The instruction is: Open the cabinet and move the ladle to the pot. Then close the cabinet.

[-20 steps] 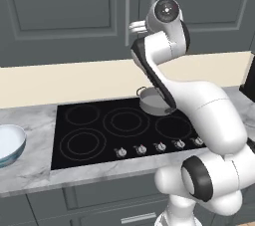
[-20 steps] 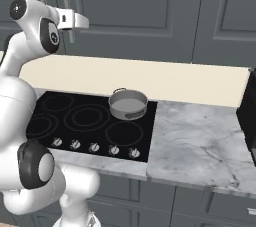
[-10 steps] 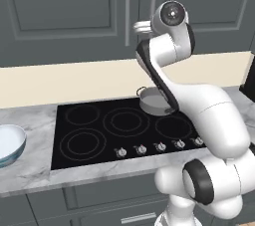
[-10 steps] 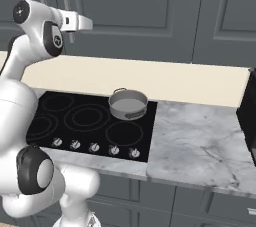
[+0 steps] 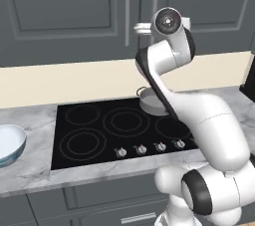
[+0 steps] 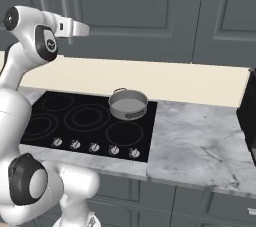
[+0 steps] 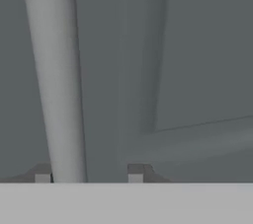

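reaching up that high, why is the gripper (image 5: 138,29) not down by the pot (image 5: 149,103)?

– because the cabinet (image 5: 64,11) comes first. the left panelled door is shut and the right one has just started to open, so my guess is the ladle is behind them. nothing goes to the pot until a door swings further out.

and the claw, has it got the handle?

– not clamped, as far as i can see. in the hand view the silver bar handle (image 7: 54,80) runs up between the two tips, close against one fingertip (image 7: 42,173), with a clear gap to the other. so the jaws stand apart around the bar, not pinching it.

why straddle it like that?

– a bar caught between the fingers can be pulled along even by a loose hold, and the door pivots on its hinge, so some slack may help the hand follow the arc. closing a little more would make slipping off less likely.

which door is it?

– the right-hand one; the hand (image 6: 82,30) sits near the pair of handles where the doors meet.

and the pot?

– on the back right ring of the black cooktop (image 5: 99,130), just below the cabinet, so the carry should be short. the pale bowl (image 5: 7,143) sits well apart on the marble counter, out of the way.
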Tool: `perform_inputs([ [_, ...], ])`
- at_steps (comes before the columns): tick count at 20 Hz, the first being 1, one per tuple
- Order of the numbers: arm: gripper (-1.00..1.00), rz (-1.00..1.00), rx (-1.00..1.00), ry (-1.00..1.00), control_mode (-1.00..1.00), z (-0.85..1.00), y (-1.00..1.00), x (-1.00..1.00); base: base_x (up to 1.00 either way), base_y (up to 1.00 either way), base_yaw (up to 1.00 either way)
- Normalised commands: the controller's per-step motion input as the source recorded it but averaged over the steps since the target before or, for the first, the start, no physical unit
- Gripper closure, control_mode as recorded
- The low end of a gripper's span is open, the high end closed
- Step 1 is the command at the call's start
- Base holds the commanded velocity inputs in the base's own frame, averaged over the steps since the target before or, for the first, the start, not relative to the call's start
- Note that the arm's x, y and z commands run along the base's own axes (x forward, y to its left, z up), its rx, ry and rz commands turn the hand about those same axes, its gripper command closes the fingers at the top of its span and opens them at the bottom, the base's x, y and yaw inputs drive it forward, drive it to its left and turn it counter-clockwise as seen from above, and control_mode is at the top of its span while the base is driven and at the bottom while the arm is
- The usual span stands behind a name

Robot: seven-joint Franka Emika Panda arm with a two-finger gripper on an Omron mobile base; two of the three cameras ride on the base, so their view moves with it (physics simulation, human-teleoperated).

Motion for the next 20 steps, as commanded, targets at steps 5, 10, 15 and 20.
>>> perform_inputs([
  [5, 1.0, -0.11, 0.05, 0.0, -1.0, 0.09, -1.0, -0.57, 0.0, 0.0, 0.0],
  [10, 1.0, -0.05, 0.05, 0.0, -1.0, 0.09, -1.0, -0.74, 0.0, 0.0, 0.0],
  [15, 1.0, 0.0, 0.04, 0.0, -1.0, 0.06, -1.0, -0.78, 0.0, 0.0, 0.0],
  [20, 1.0, 0.0, 0.05, 0.0, -1.0, 0.06, -1.0, -0.75, 0.0, 0.0, 0.0],
])
